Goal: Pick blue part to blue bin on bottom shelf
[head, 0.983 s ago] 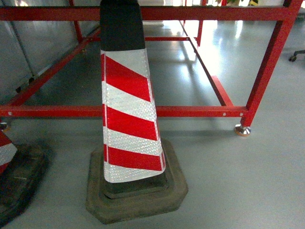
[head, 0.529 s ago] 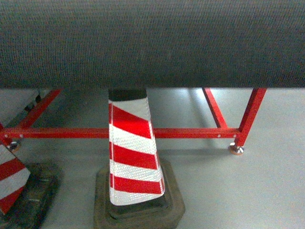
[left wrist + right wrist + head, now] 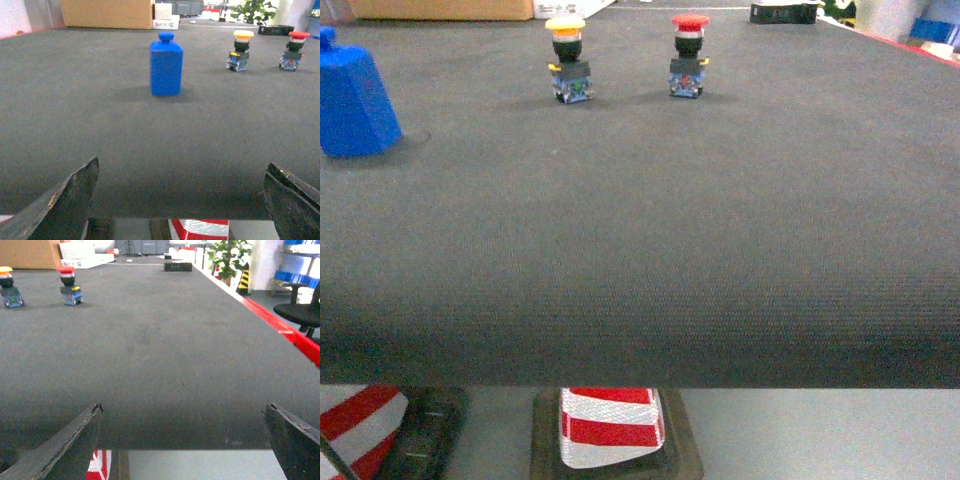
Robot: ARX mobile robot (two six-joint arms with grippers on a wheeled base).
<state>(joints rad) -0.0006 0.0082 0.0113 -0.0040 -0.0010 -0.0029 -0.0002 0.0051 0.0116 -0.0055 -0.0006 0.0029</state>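
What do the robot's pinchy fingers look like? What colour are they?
Only the tips show, in the wrist cameras. The left gripper has two dark, nearly black fingers, wedge-shaped and tapering to thin edges with pale scuff marks. The right gripper has fingers that look the same: dark, flat, worn along the edges. No cables or markings show, and the arms are out of view.

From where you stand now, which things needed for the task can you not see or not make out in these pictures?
- Blue plastic bin and steel bottom shelf: not clearly made out in any view.
- Dark-blue blocky part: cut by the head view's left edge; whole in the left wrist view.
- Striped traffic cone: top hidden by the dark mat-covered table.
- Left gripper and right gripper: only the finger ends show.
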